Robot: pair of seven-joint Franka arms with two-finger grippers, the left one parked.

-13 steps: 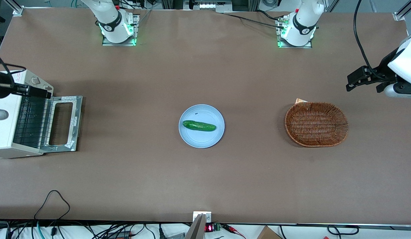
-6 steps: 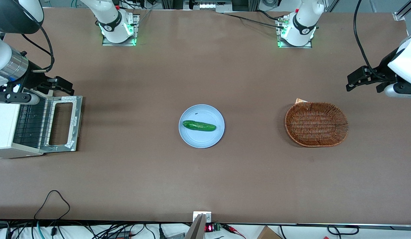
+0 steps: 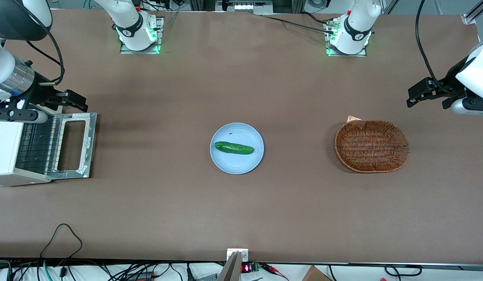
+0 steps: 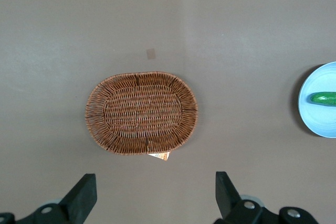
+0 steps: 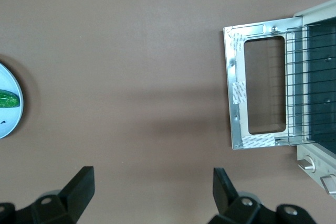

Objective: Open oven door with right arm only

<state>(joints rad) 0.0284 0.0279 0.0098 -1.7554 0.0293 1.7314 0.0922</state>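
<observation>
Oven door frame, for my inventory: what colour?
Silver-grey metal oven door, clearest in the right wrist view.

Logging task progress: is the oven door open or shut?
Open: the oven door lies flat on the table, baring the wire rack. The gripper, fingers spread, hovers high above the table, off to the side of the door.

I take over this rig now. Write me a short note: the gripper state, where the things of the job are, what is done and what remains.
Gripper: open, holding nothing, in the air high above the table, beyond the oven door's edge that lies farther from the front camera.
Oven door: fully down, flat on the table in front of the oven, rack visible inside.
Done: the door is open.
Left: nothing on the door; perhaps only park the right arm.
</observation>
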